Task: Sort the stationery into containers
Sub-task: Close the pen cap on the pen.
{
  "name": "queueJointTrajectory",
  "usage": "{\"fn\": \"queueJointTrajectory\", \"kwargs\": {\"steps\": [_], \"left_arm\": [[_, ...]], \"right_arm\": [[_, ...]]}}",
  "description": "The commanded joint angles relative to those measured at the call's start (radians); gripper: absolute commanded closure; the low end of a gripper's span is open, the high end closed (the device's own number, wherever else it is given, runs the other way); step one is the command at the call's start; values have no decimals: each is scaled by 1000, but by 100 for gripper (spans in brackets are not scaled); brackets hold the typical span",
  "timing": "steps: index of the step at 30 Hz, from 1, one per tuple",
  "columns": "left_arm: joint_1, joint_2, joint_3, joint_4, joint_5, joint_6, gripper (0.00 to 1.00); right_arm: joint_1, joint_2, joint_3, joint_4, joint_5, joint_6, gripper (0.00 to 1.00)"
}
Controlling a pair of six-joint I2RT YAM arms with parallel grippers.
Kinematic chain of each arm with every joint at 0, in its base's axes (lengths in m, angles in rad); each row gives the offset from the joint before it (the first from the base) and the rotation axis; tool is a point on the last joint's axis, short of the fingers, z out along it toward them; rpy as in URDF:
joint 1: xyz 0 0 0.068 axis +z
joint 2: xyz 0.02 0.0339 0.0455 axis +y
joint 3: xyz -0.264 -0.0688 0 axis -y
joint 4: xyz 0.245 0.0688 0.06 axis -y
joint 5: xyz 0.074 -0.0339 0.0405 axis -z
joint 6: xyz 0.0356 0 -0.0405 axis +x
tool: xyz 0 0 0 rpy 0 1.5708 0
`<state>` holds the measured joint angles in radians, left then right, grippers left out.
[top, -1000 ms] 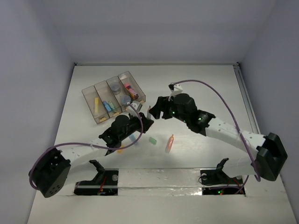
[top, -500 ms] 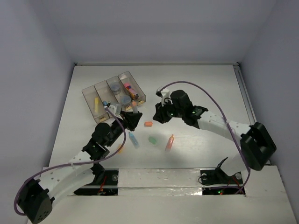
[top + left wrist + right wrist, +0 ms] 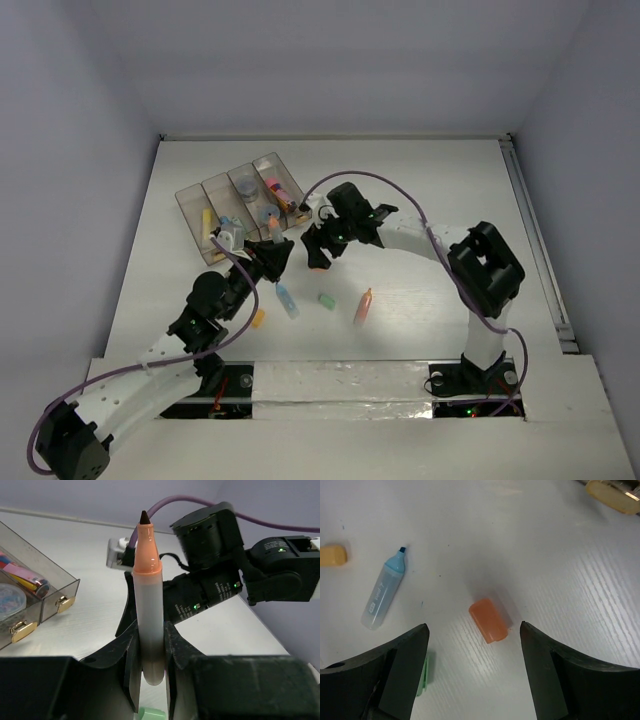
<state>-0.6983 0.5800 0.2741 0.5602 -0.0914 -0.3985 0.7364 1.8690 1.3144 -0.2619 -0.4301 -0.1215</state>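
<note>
Left gripper (image 3: 150, 655): clamped on an uncapped orange highlighter (image 3: 148, 595). Barrel pinched low between the fingers, dark nib pointing out past the tips. Smoky divided tray (image 3: 60, 587) sits near, ahead and off to one side, with pieces lying in its compartments.

Right gripper (image 3: 473, 626): jaws spread wide, nothing held. Small orange cap (image 3: 489, 620) lies on the white table (image 3: 545, 540) in the gap between the fingers, touching neither. Uncapped blue highlighter (image 3: 384, 596) lies out past one finger, a yellow block (image 3: 332, 554) farther that way. Green piece (image 3: 425, 672) is half hidden by that same finger.
</note>
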Motion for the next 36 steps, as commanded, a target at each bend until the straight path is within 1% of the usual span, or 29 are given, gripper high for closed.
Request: {"fn": "queueJointTrajectory", "kwargs": {"steps": [1, 9, 11, 14, 15, 17, 18, 19, 23, 24, 26, 27, 31, 32, 33, 36], "left_arm": [[5, -17, -1, 27, -21, -3, 100], [5, -29, 0, 14, -45, 6, 100], [5, -28, 0, 14, -47, 7, 100], [5, -23, 4, 13, -47, 10, 100], [5, -25, 2, 14, -47, 12, 100], [5, -29, 1, 10, -50, 13, 100], [5, -32, 0, 10, -53, 16, 100], [5, -37, 0, 9, -56, 16, 100], [5, -40, 0, 7, -56, 18, 100], [5, -39, 0, 9, -54, 20, 100], [5, -34, 0, 10, -53, 18, 100], [5, -31, 0, 12, -51, 20, 100], [5, -20, -1, 23, -35, 21, 100], [5, -8, -3, 27, -28, 21, 100], [5, 0, -3, 38, -21, 21, 100], [5, 41, -4, 66, 25, 15, 100]], "right_arm": [[23, 39, 72, -98, -9, -73, 20], [80, 128, 104, -109, 103, -101, 19], [110, 145, 115, -114, 177, -110, 20], [120, 163, 114, -100, 247, -116, 23], [120, 163, 108, -86, 255, -115, 26], [120, 160, 97, -74, 293, -110, 29], [129, 159, 85, -68, 307, -109, 34], [129, 159, 79, -65, 321, -107, 36], [129, 151, 46, -57, 370, -95, 41], [129, 148, 40, -45, 373, -92, 47], [129, 145, 28, -36, 386, -78, 52], [129, 144, 23, -25, 390, -72, 59], [129, 110, -18, 42, 424, -23, 75], [129, 81, -45, 62, 466, 8, 79], [129, 65, -58, 103, 490, 26, 85], [129, -8, -99, 170, 571, 120, 88]]}}
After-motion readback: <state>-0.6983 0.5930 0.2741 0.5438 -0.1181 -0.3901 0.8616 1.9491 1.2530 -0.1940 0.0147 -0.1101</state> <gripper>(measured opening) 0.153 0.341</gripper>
